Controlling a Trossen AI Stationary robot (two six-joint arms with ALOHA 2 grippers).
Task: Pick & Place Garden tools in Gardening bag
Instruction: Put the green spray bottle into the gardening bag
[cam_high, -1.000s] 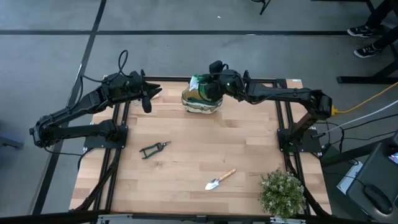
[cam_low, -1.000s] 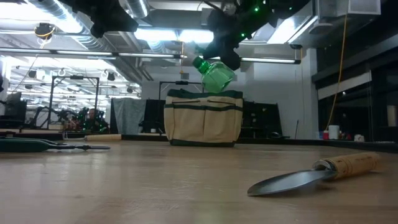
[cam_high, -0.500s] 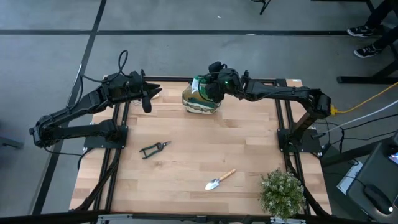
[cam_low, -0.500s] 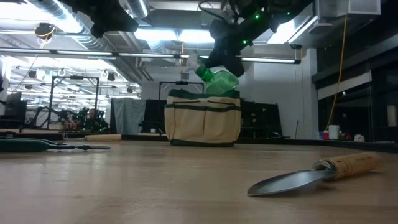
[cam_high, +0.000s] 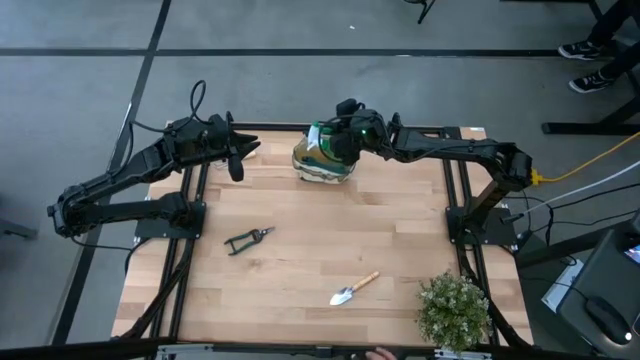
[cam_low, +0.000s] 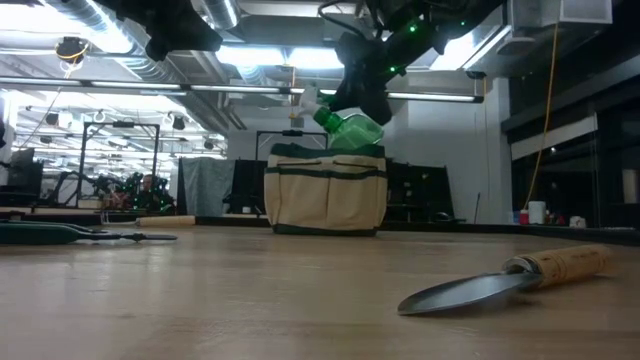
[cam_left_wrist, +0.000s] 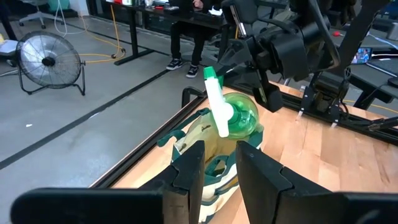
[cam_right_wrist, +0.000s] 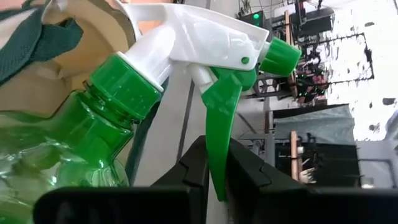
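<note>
Above the far edge of the table, the right gripper (cam_high: 340, 140) is clamped on the translucent green spray bottle with white trigger head (cam_low: 350, 125), holding it tilted directly over the mouth of the cream canvas gardening bag with dark green trim (cam_low: 326, 188); the bottle's base sits at or just inside the rim, with the bag not yet taking its weight. To finish the placement well, lower the bottle until its body is clearly below the rim; keep the trigger head clear of the green handles (cam_left_wrist: 186, 162); release only once the bottle is supported from below, since the soft bag may tip under an off-centre drop. What else lies inside the bag cannot be seen. The left gripper (cam_high: 235, 160) waits beside the bag with its fingers slightly apart and holding nothing. On the open tabletop, the black pruning shears (cam_high: 247, 239) and the silver trowel with wooden handle (cam_high: 354, 289) remain outside the bag.
</note>
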